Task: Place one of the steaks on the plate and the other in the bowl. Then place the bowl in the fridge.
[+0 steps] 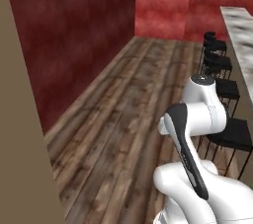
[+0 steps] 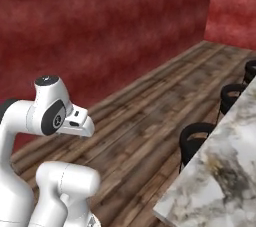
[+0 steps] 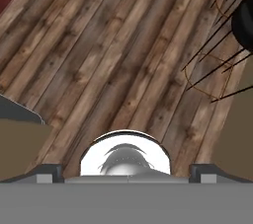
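Red walls (image 1: 74, 35) and plank floor (image 1: 128, 114) were faced, no steaks, plate, bowl or fridge being seen, so with jaws spread empty a stool (image 1: 232, 134) could be struck by a blind turn.

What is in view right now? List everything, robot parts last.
Floor: one, brown wood planks, runs from the base to the far wall.
Walls: mottled dark red, along the left side and far end.
Panel: one, flat tan, left edge of the left base view.
Counter: one, grey-white marble top, along the right side.
Stools: black, in a row under the counter's edge; at least four show in the left base view.
Arm: one, white with dark joints, folded close above the base.
Gripper: one, jaws wide apart, nothing between them, pointing down at the floor.
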